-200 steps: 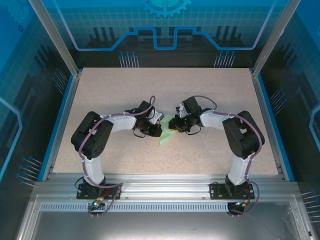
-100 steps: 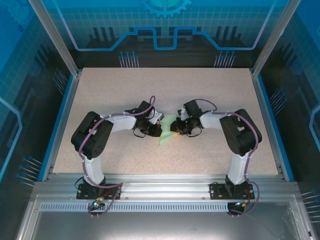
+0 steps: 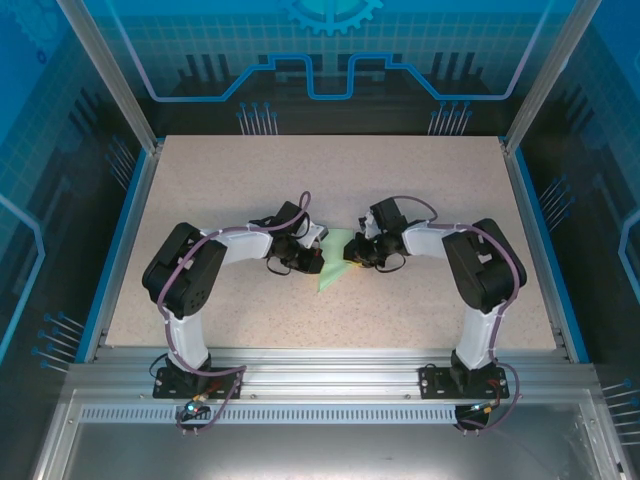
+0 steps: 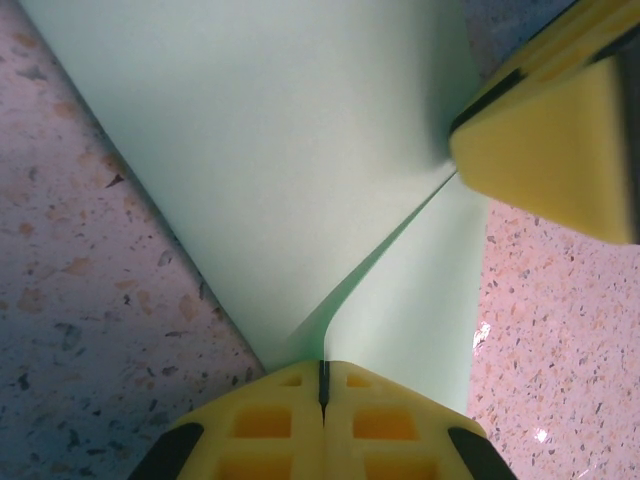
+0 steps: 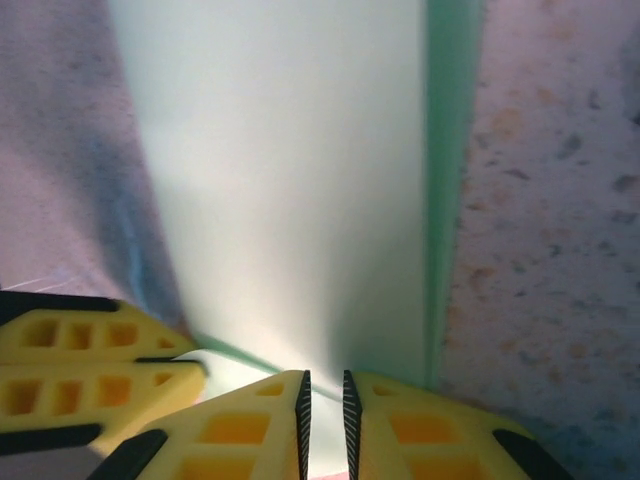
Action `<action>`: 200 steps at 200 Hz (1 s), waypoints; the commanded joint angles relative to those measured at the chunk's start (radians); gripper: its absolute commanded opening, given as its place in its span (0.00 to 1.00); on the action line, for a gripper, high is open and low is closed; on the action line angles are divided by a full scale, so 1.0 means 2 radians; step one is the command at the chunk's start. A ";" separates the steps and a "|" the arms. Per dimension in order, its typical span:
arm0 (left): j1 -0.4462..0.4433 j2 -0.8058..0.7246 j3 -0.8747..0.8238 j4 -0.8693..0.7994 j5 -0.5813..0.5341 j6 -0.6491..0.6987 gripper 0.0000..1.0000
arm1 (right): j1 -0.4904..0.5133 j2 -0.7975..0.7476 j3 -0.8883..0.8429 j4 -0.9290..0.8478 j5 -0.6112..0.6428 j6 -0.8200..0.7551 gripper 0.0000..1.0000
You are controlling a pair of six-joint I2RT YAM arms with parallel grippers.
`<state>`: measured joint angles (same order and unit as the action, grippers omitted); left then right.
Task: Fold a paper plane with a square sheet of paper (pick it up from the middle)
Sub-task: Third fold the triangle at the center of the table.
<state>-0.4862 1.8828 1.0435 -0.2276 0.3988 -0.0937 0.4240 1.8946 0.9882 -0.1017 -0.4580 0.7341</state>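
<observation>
Square sheet of paper (image 3: 332, 268): pale mint green; lies on the table between the two grippers; not a flat square but a narrow, pointed, layered shape
Near tip: points toward the arm bases; free of both grippers; flat on the surface
Left gripper (image 4: 322, 368): fingers pressed together; pinching the sheet where a raised fold runs into them
Right gripper (image 5: 323, 380): fingers partly open at the sheet's opposite edge; a sliver of pale paper between them; not gripping it
Table (image 3: 420, 190): speckled beige; stretches beyond the paper to the far edge
Done: early folds in, judging by the point and overlapping layers
Left: roughly midway, I judge; wings and long centre crease not yet formed
</observation>
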 commanded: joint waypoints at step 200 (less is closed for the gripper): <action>0.012 0.020 0.016 -0.025 0.001 0.021 0.04 | 0.074 -0.043 -0.065 0.103 0.008 0.091 0.17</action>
<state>-0.4805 1.8946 1.0588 -0.2398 0.4118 -0.0753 0.5682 1.7985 0.8799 0.0620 -0.4271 0.8928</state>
